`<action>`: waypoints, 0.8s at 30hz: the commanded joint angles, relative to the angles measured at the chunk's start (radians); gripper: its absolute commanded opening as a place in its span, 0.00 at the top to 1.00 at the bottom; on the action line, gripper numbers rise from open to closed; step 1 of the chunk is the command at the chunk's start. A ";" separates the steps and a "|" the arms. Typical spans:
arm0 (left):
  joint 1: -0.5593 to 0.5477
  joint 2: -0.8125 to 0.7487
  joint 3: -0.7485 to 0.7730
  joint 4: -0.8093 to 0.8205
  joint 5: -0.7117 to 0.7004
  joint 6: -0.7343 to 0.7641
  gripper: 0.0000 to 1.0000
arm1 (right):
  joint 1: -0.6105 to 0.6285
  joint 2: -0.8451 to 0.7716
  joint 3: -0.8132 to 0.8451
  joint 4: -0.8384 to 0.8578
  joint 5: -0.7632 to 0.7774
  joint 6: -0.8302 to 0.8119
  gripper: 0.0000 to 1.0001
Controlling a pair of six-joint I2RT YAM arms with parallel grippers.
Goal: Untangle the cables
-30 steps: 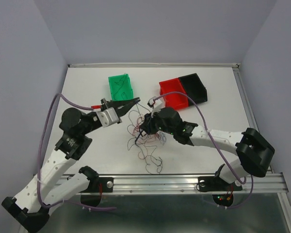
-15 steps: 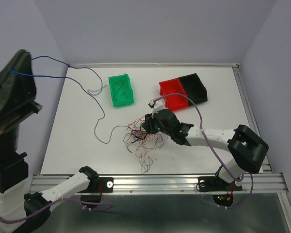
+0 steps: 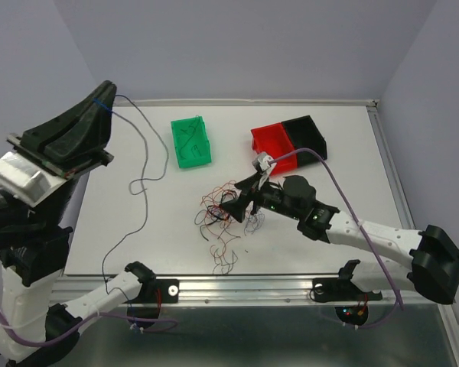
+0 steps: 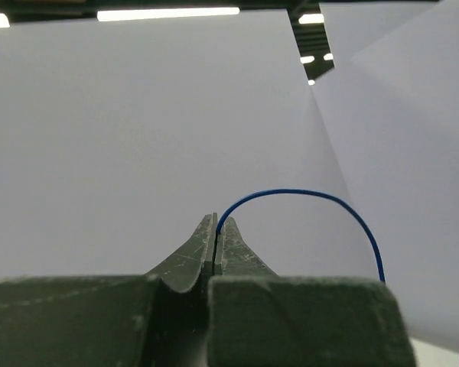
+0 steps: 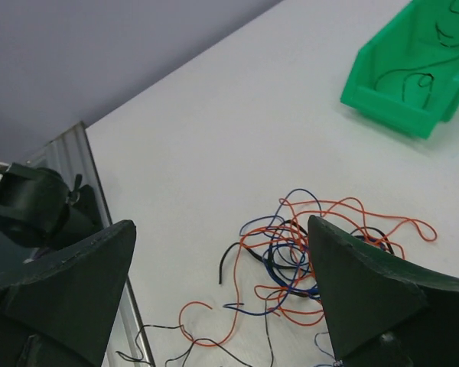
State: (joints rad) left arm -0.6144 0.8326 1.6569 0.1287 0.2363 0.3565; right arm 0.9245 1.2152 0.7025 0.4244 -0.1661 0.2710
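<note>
Top external: strand extraction; left end effector (image 3: 103, 95) grips thin blue wire (image 3: 148, 149) at 10 o'clock, right end effector (image 3: 245, 200) wide above curly red-orange-black wire tangle (image 3: 216, 215); next, probably set strand aside.

The white bench (image 3: 367, 180) carries a green bin (image 3: 190, 142) at eleven o'clock. A red bin (image 3: 274, 147) and a black bin (image 3: 307, 136) sit at one o'clock, seemingly touching. The cables (image 3: 222, 218) sprawl around centre.
</note>
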 commanded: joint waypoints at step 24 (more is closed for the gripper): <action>-0.005 0.031 -0.597 0.189 0.325 -0.082 1.00 | 0.005 -0.326 -0.167 0.159 0.209 -0.111 0.00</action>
State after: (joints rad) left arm -0.6155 0.8833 1.0908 0.2161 0.4702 0.3336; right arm 0.9245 0.8719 0.5415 0.5526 -0.1093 0.2115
